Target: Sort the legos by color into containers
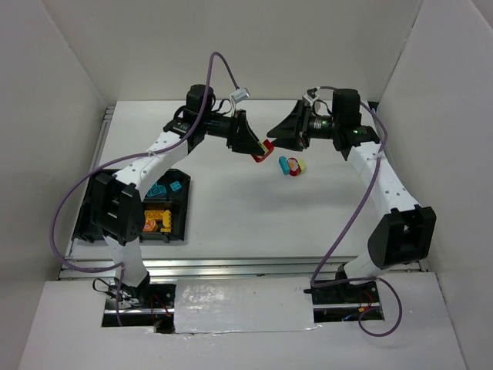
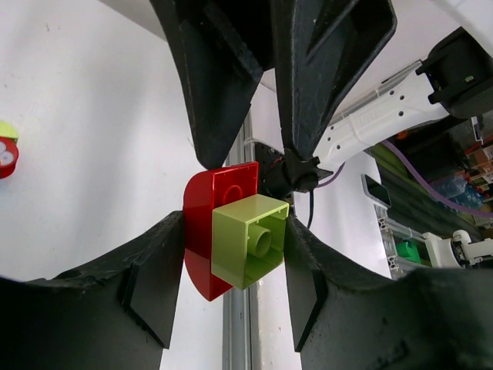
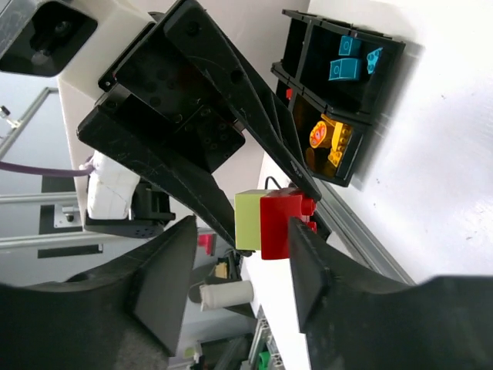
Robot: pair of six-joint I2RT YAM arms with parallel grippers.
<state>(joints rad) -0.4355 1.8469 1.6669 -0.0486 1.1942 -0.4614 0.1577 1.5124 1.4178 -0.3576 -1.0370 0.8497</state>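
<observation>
Left hand clamps the joined red-green brick mid-air over the desk, well away from the tray. Right hand part-open, fingers flanking the same brick, no grip yet. Likely set to pull the colours apart for sorting.
</observation>
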